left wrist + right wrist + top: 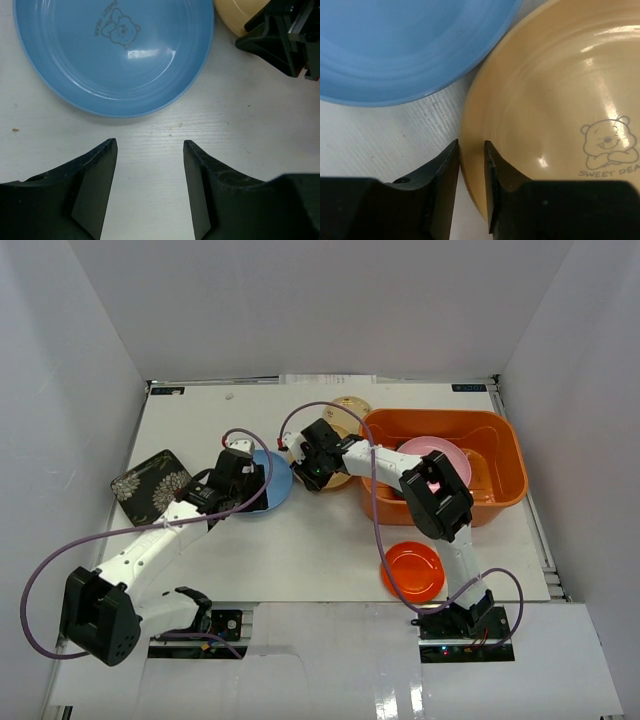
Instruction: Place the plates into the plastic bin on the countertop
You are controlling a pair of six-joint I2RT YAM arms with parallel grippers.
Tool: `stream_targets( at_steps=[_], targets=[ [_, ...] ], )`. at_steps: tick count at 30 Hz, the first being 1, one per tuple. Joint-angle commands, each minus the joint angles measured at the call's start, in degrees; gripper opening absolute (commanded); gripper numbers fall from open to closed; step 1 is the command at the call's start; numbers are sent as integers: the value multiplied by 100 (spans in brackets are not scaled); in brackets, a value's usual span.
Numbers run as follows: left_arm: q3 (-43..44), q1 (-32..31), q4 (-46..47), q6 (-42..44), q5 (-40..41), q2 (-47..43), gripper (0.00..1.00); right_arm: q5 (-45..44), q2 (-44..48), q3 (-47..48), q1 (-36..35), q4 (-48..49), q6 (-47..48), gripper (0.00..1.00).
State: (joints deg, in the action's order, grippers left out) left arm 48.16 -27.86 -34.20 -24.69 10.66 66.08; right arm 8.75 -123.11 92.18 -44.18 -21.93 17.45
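While a pink plate (447,454) lies in the plastic bin (505,455), others sit outside it.
Right gripper (470,145): pinched on the rim of the cream plate (545,100), just left of the bin.
Left gripper (150,150): jaws apart, empty, just short of the blue plate (115,55), further left of the bin.
Risk: thin rim hold; the plate may slip or tilt on lifting, or clip the bin wall.
Risk: cream and blue rims lie close, so dragging one may shove the other.

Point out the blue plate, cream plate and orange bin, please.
blue plate (115,52), left wrist view, its well.
cream plate (555,115), right wrist view, its well.
orange bin (430,417), top external view, far rim.
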Motion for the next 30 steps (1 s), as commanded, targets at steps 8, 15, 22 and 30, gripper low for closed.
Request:
stream_targets(
  at_steps=[8, 15, 22, 30],
  targets=[
    [246, 26, 941, 376, -415, 335, 64, 820, 691, -174, -38, 1182, -321, 8],
    [440, 26, 994, 746, -714, 765, 65, 575, 1464, 36, -29, 1850, -664, 8],
    [492, 8, 1082, 913, -1039, 1318, 65, -100, 2606, -76, 59, 2500, -998, 8],
    [914, -53, 1038, 1036, -1347, 2285, 63, -2717, 4617, -2009, 559, 2528, -1033, 8]
  ],
)
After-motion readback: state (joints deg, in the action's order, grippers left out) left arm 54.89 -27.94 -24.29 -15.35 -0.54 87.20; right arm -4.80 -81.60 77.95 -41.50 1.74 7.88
